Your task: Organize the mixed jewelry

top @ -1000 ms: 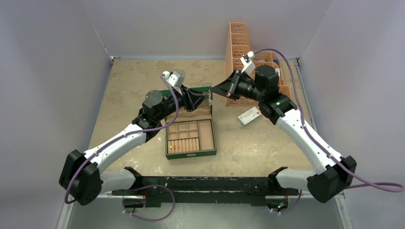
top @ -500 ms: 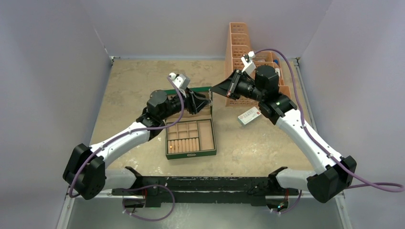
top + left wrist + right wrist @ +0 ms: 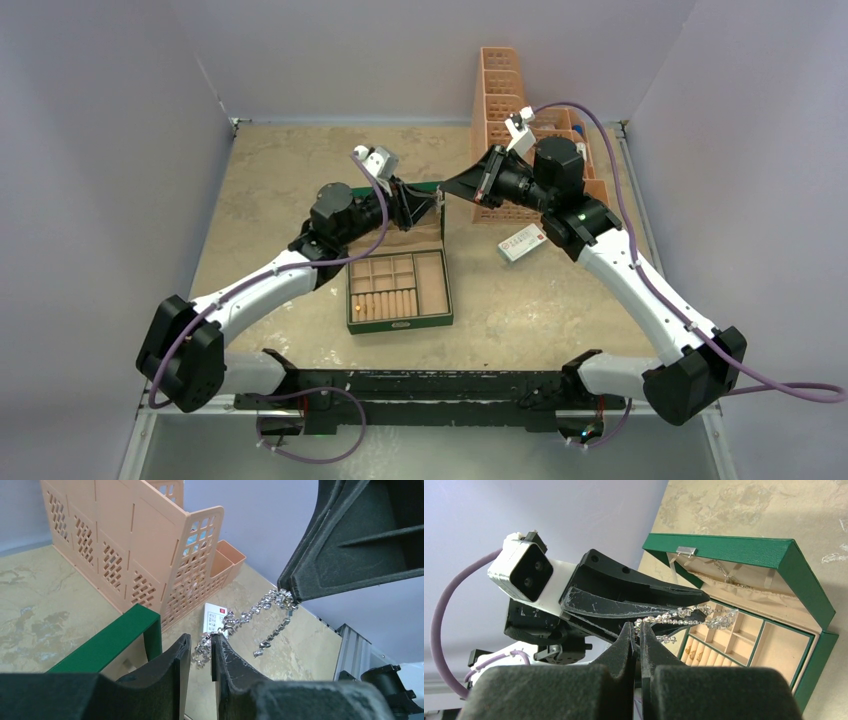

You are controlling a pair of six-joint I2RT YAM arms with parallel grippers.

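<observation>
While my right gripper (image 3: 636, 627) is clamped on one end of the silver chain (image 3: 250, 612), the left gripper (image 3: 200, 642) has its jaws narrow around the other end — can't tell if it's pinching. Chain hangs mid-air by the open green box (image 3: 400, 322), gold pieces (image 3: 694, 654) already inside, so I'd say partway done.

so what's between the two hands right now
a silvery chain hangs between them, one end pinched in the right hand, the other dipping between the left hand's fingers; the left wrist view shows it clearest
</observation>
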